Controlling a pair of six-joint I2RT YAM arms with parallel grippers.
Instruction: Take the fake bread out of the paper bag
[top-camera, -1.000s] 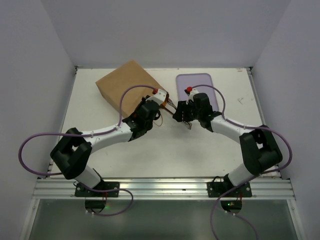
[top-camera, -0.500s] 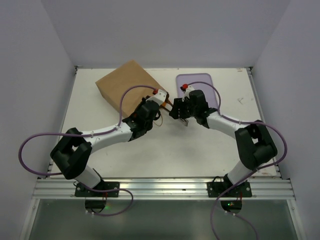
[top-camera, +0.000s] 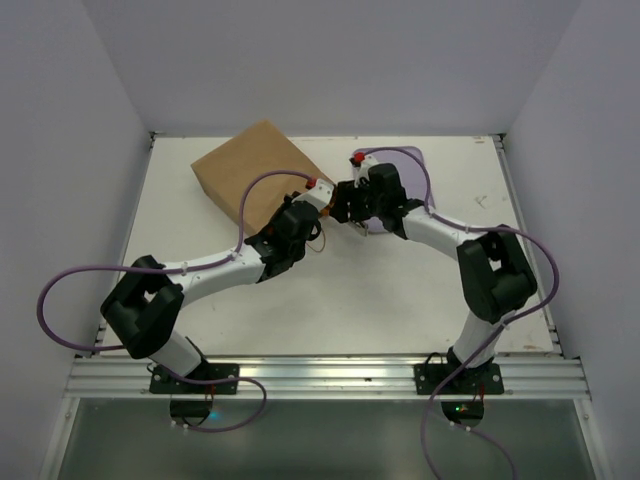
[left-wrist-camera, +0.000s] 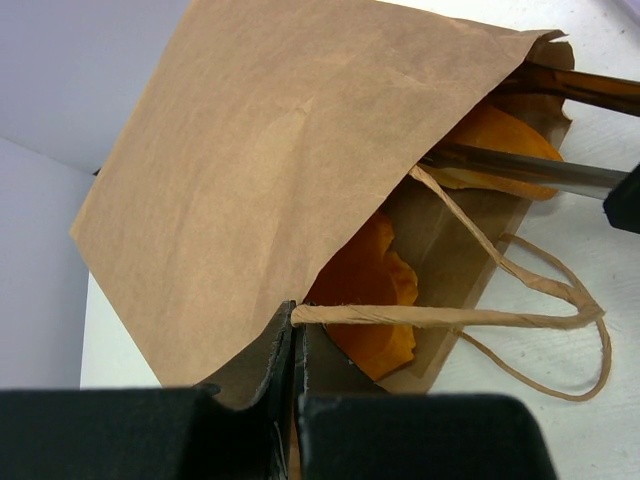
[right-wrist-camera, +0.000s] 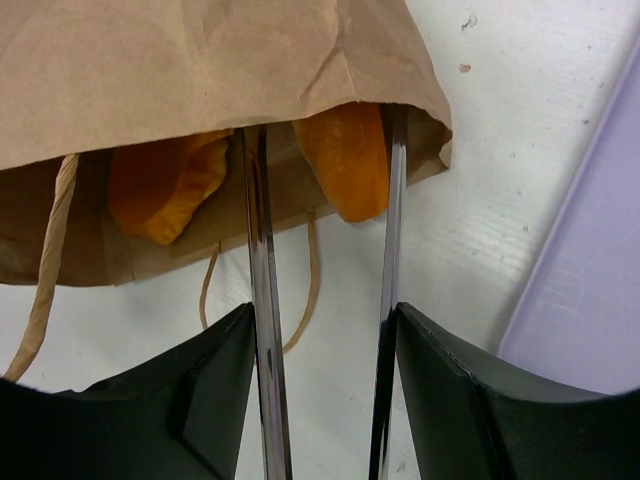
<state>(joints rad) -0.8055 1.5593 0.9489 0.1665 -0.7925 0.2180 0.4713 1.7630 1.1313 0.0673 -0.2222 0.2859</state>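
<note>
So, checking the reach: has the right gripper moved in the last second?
Yes. The right gripper, holding the tongs, moved left and away from the bases, toward the paper bag, which stayed put.

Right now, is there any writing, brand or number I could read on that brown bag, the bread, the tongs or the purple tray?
None. The paper bag is plain brown; the fake bread, lavender tray and metal tongs show no lettering in any view.

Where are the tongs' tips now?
In the right wrist view, the tongs reach from the right gripper into the mouth of the paper bag, their arms straddling a fake bread piece near its right corner.
</note>
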